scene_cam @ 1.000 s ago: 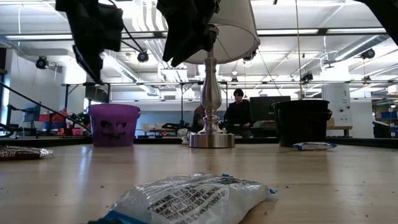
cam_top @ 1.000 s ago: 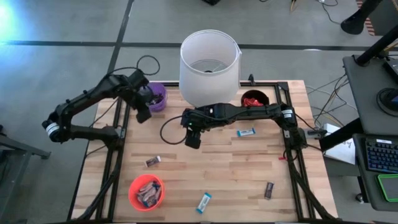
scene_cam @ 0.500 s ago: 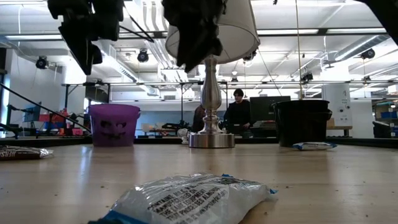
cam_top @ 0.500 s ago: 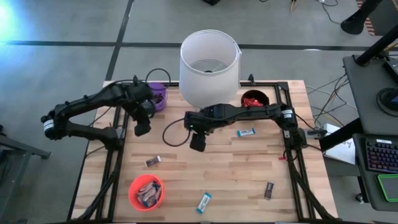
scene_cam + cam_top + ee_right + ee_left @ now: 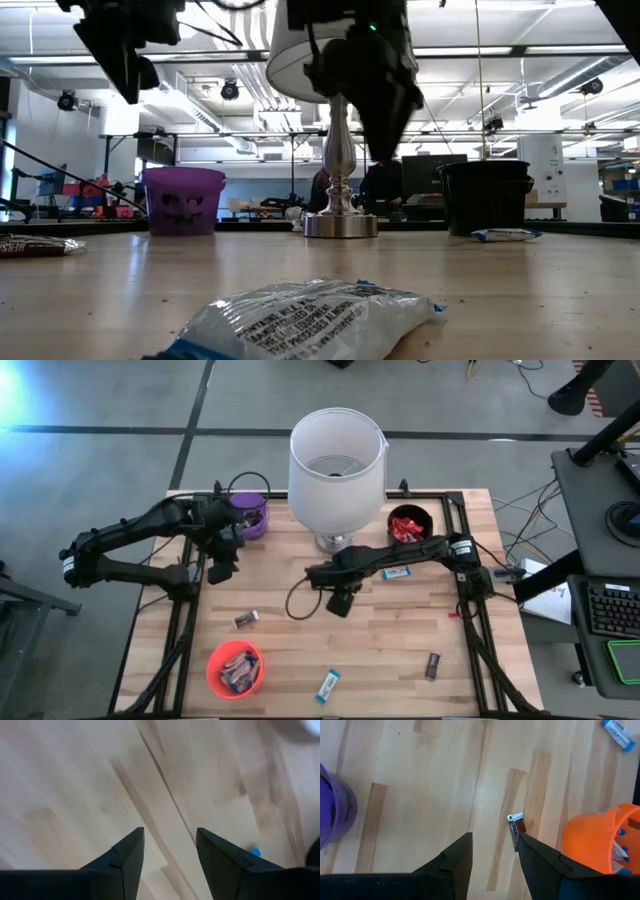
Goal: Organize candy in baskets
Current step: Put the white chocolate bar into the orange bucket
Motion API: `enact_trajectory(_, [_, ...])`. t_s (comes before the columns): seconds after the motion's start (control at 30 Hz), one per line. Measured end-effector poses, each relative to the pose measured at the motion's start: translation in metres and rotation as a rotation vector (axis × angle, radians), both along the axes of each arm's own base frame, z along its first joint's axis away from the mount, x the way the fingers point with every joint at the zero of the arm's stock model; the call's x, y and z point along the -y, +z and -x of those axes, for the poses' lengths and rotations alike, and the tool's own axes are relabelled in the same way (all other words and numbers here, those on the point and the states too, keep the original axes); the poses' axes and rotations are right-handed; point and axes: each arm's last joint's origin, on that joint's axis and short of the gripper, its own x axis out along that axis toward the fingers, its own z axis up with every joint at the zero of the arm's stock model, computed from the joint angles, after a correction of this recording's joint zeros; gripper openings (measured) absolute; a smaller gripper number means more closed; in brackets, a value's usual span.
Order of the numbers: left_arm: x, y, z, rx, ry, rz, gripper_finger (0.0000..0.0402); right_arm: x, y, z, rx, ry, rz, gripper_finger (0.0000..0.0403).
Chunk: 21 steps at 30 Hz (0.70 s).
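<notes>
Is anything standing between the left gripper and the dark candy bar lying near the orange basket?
Nothing visible does. The left gripper hangs open above bare table, and only bare wood lies between it and the dark candy bar. The orange basket sits beyond the bar.

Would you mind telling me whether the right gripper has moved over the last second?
Yes. The right gripper has swung away from the lampshade, toward the table's near edge.

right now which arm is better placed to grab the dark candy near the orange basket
Left. The left gripper hangs open and empty well above the dark candy, which also shows between its fingers in the left wrist view. The right gripper, also open, is farther off at mid-table, nearer the blue candy.
</notes>
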Motion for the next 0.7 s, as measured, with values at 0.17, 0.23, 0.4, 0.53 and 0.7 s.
enact_trajectory(0.17, [0.004,0.006,0.009,0.041,-0.014,-0.02,0.014,-0.008,-0.021,0.012,-0.1,0.043,0.008,0.0171])
enact_trajectory(0.23, [0.005,0.008,0.013,0.058,-0.015,-0.027,0.014,-0.011,-0.028,0.017,-0.129,0.052,0.01,0.0171])
enact_trajectory(0.4, [0.008,0.013,0.02,0.092,-0.015,-0.041,0.014,-0.013,-0.036,0.033,-0.179,0.027,0.015,0.0171])
enact_trajectory(0.53, [0.01,0.015,0.024,0.108,-0.016,-0.047,0.014,-0.011,-0.031,0.054,-0.185,-0.019,0.019,0.0171])
enact_trajectory(0.7, [0.01,0.015,0.024,0.113,-0.039,-0.059,0.014,-0.007,-0.023,0.08,-0.102,-0.02,0.009,0.0171])
